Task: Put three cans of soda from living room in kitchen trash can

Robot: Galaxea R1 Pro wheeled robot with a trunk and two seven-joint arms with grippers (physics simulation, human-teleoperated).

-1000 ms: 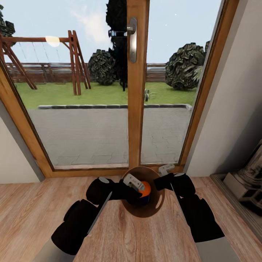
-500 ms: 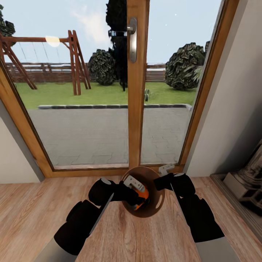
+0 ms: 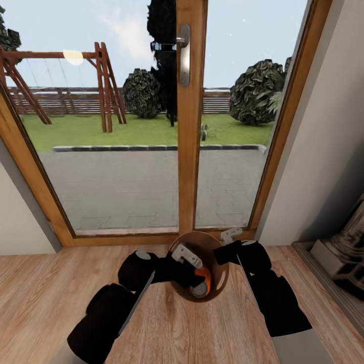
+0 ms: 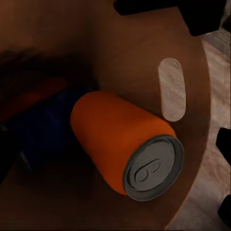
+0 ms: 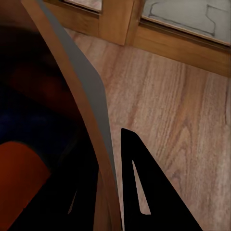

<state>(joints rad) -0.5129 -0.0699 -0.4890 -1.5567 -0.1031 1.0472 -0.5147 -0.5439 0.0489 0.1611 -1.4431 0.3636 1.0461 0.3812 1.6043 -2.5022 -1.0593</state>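
Orange can [image 4: 126,144] lying loose inside the bin [image 3: 220,283]!
Left gripper [image 3: 188,258] above it, grip unclear; right gripper [image 5: 113,192] clamps the bin's rim.

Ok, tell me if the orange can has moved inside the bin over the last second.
Yes. The orange can has dropped toward the bin's near rim, below the left gripper, grey top now showing.

Coppery brown inside the trash can [image 3: 218,283], pale grey along its rim [image 5: 79,86]. Bright orange can of soda [image 4: 118,137] with dull grey top; dark blue can [image 4: 43,130] beside it. Warm wood-grain plank floor [image 3: 45,283]. Honey-brown door frame [image 3: 191,126]. Black arms.
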